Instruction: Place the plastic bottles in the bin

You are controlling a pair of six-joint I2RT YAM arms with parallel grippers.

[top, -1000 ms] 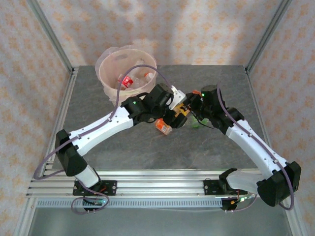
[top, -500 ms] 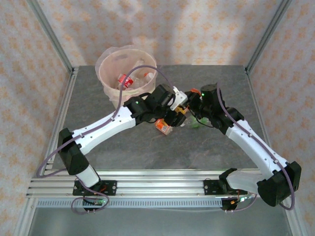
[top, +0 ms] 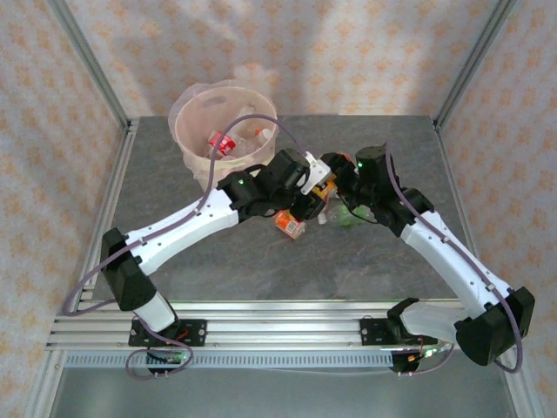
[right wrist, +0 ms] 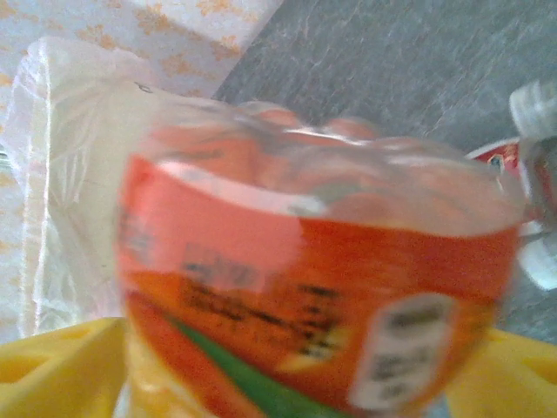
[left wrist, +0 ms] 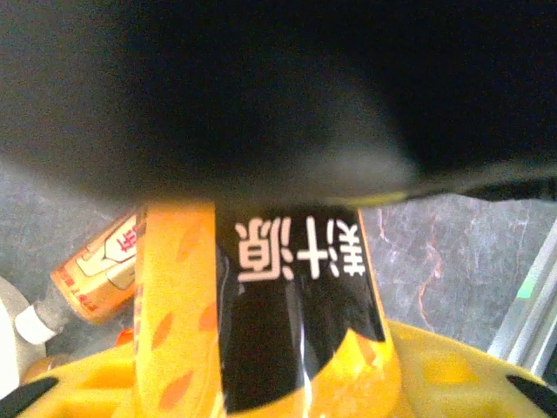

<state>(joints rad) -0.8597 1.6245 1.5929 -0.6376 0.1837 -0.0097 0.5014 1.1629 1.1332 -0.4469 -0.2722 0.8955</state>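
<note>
A plastic bottle (left wrist: 296, 296) with an orange-and-black label stands between my left gripper's (left wrist: 278, 379) yellow fingers, which are shut on it. In the top view the left gripper (top: 317, 188) and right gripper (top: 334, 173) meet tip to tip at mid-table, right of the bin (top: 198, 165). My right gripper (right wrist: 305, 374) has its jaws spread wide around a blurred orange-red labelled bottle (right wrist: 322, 279). The cream bin with its pink liner (right wrist: 61, 174) holds several bottles. An orange bottle (top: 290, 225) and a green one (top: 345, 214) lie on the table below the grippers.
The orange bottle (left wrist: 91, 274) lies just left of the left gripper's fingers. A white-capped bottle (right wrist: 535, 113) lies at the right of the right wrist view. Metal frame posts and patterned walls enclose the grey table (top: 261, 270), with free surface towards the near edge.
My left jaws have closed in on the orange-and-black bottle while my right jaws have sprung wide. The right gripper has shifted slightly back and up.
</note>
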